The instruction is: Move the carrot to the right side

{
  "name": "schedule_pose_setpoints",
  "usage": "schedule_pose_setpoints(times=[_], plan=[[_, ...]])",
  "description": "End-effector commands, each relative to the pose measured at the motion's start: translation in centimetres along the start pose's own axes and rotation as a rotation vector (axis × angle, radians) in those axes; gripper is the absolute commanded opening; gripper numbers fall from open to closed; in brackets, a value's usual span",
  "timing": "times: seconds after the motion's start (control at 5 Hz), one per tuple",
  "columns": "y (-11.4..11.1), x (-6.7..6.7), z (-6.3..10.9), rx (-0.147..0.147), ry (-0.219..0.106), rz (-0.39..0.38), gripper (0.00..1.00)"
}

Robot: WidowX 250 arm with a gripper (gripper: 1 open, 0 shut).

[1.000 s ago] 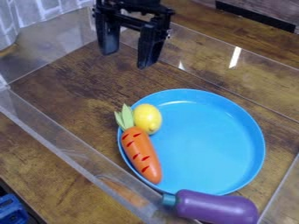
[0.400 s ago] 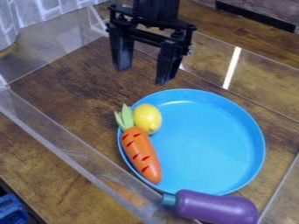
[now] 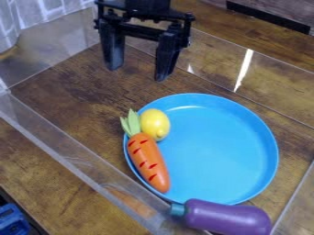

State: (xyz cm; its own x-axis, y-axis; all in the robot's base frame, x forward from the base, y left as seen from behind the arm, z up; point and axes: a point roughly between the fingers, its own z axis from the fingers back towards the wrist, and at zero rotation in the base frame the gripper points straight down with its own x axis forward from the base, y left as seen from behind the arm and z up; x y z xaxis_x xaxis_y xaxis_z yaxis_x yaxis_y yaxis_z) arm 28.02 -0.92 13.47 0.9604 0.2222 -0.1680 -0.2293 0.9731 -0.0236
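So the gripper (image 3: 139,57) hangs pointing straight down over the wooden table (image 3: 73,101), fingers spread wide, nothing in them, well apart from the food. The carrot (image 3: 149,161) lies on the left edge of the blue plate (image 3: 227,147), long axis running top-left to bottom-right, leafy end up by the lemon (image 3: 154,123). An eggplant (image 3: 225,218) sits at the plate's near rim. Clear walls surround the table.

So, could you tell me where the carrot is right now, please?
In the camera view the carrot lies on the left edge of the blue plate, leafy top beside the lemon, with the eggplant lower right.
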Motion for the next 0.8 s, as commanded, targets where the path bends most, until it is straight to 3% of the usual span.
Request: schedule_pose_setpoints(times=[0.0, 0.6], plan=[[1.0, -0.9, 1.7, -0.004, -0.058, 0.008, 1.00], [1.3, 2.1, 0.8, 0.010, -0.060, -0.119, 1.00]])
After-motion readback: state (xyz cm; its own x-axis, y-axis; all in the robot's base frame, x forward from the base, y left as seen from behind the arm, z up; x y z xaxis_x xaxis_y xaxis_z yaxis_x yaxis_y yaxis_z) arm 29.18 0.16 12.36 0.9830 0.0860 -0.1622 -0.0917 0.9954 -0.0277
